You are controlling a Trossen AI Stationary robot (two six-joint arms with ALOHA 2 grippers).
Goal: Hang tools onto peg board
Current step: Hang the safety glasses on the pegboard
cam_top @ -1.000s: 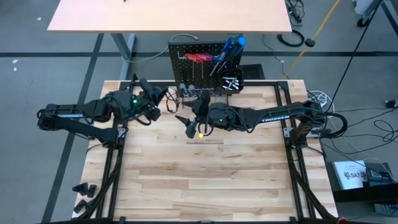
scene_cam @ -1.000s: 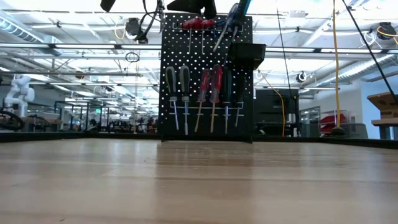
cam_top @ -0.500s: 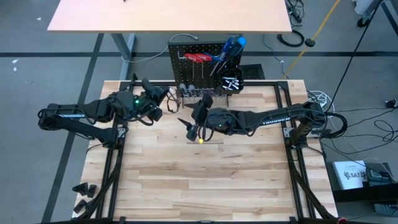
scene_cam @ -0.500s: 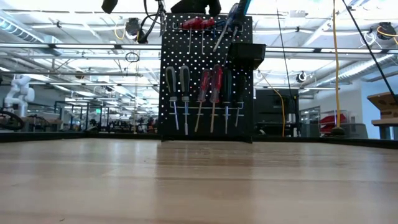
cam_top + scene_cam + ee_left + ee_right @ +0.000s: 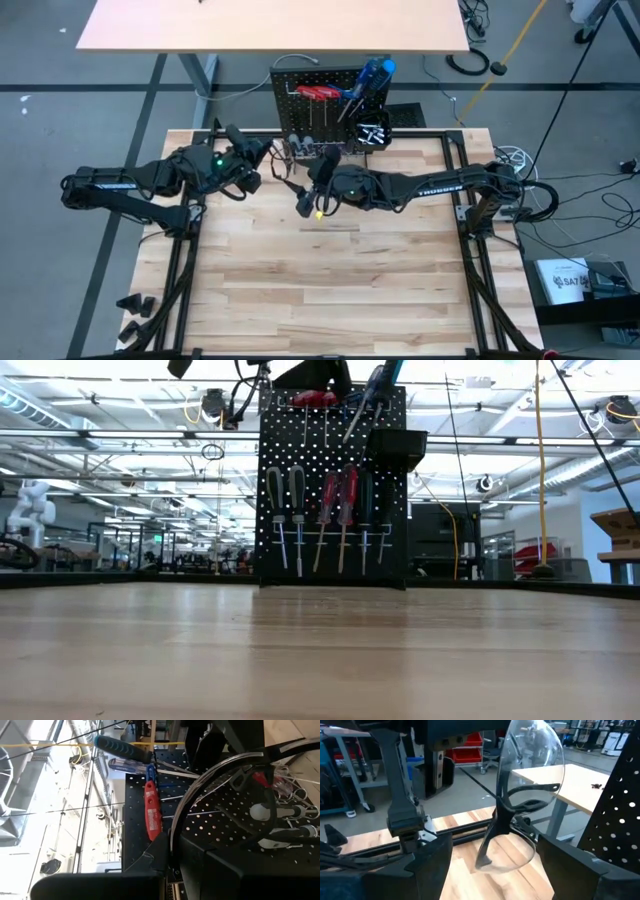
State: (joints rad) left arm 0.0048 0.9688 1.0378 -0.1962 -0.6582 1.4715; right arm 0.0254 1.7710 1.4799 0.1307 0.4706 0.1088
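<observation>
The black peg board stands upright at the table's far edge. Red T-handle hex keys and several screwdrivers hang from its hooks, and blue-handled screwdrivers lean by its small black bin. Clear safety glasses with a black frame hang in the air in front of the board. My left gripper is shut on them. My right gripper is open just right of them; its fingers stand on either side of the hanging temple arm's end without touching. My left gripper pinches the safety glasses by the black frame at one end of the lens, coming level from the table's left. The glasses are lifted clear of the table. One temple arm hangs down from them.
A tan table stands beyond the far edge, with cables on the floor. Black rails run along the tabletop's sides. The wooden top lies bare toward the near edge.
My right gripper dipped a little toward the near edge, then came back toward the far edge and the glasses, turning slightly. The left arm and the glasses stayed where they were.
</observation>
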